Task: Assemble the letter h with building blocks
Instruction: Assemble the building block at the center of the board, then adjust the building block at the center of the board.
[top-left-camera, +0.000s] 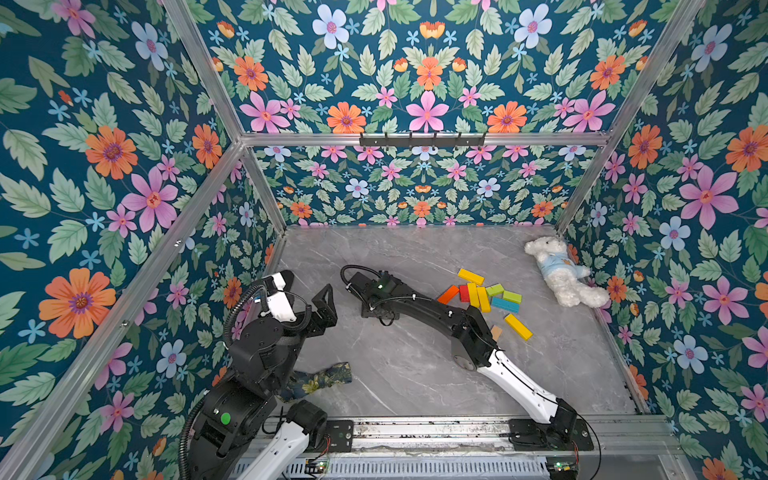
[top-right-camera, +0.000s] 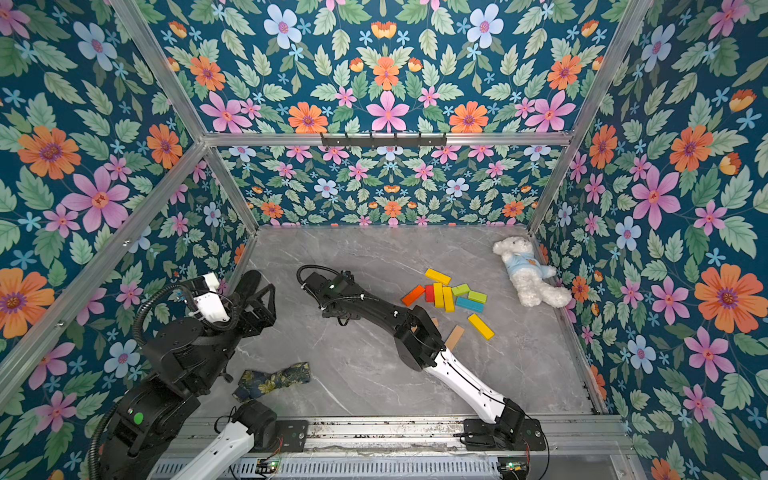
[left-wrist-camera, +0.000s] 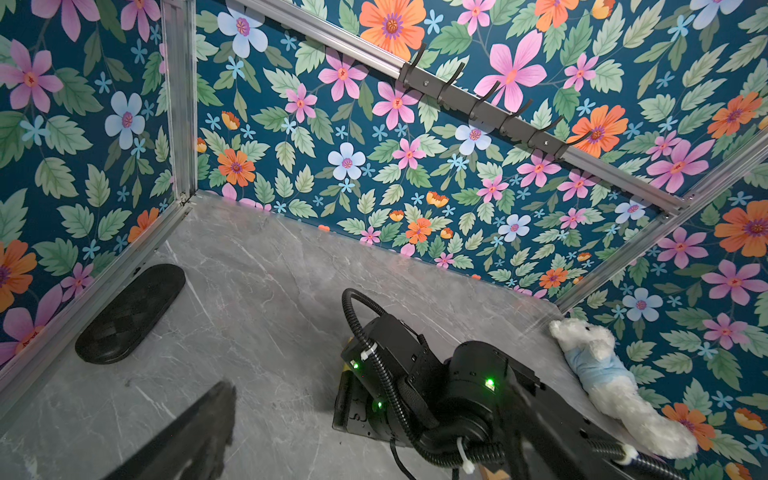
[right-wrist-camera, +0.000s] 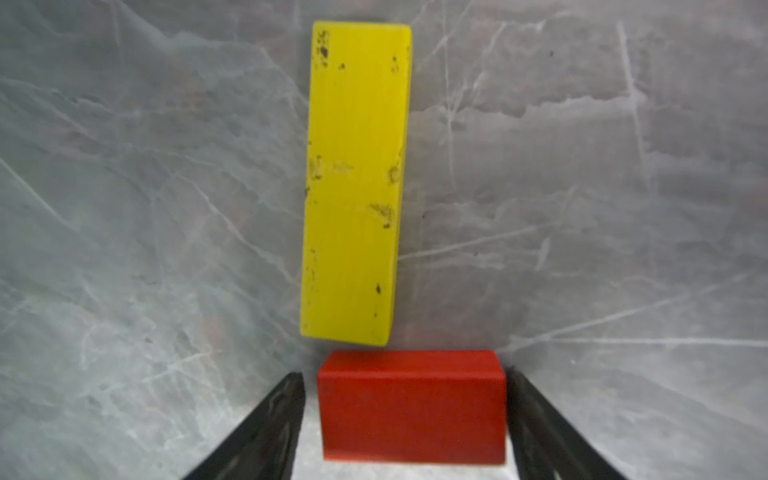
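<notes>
Right gripper (right-wrist-camera: 405, 373) sits low over the table (top-left-camera: 415, 365), fingers parted either side of a red block (right-wrist-camera: 411, 407) and not squeezing it. A yellow block (right-wrist-camera: 357, 183) lies flat just beyond. The other blocks (top-left-camera: 486, 295) are heaped right of centre in both top views. Left gripper (top-left-camera: 309, 282) gapes wide, empty.
</notes>
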